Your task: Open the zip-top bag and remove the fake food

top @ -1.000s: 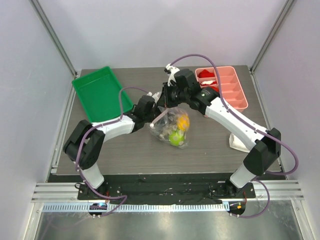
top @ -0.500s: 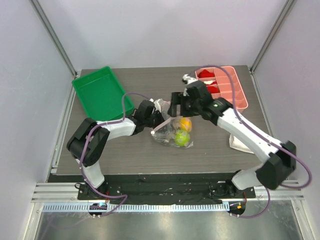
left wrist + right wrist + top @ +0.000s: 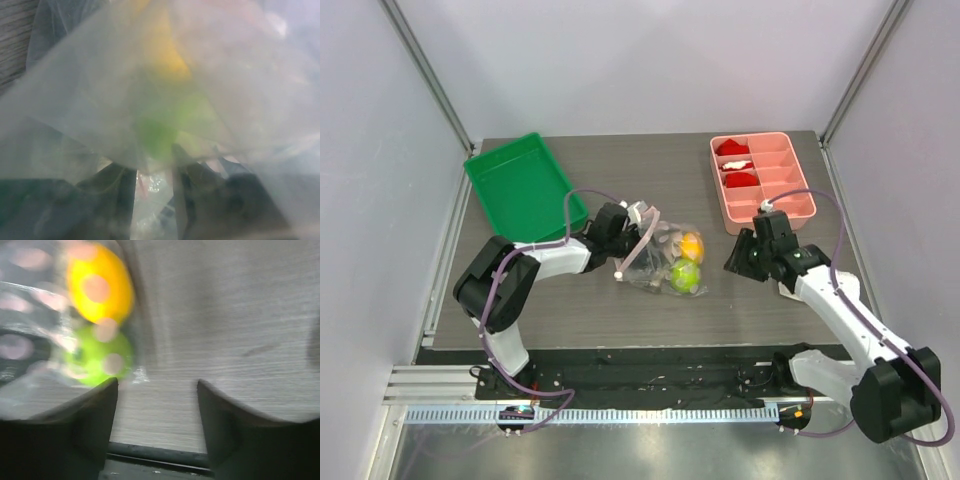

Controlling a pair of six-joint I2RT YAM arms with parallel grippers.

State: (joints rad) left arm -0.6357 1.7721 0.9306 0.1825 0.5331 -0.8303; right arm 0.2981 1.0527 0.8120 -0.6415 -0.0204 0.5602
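The zip-top bag lies crumpled at the table's middle, its pink zip strip toward my left gripper. The yellow-orange fruit and the lime green fruit are inside it. My left gripper is part open at the bag's plastic near the mouth. In the left wrist view the bag fills the frame, with blurred green and yellow behind it. My right gripper is open and empty, apart from the bag on its left. The right wrist view shows that gripper open over bare table, with both fruits at upper left.
A green tray stands at the back left. A pink compartment tray with red-and-white toy pieces stands at the back right. A white object lies under the right arm.
My right gripper has come away from the bag's mouth and swung right and toward the near edge, now open. The left gripper is still at the bag, which has settled lower.
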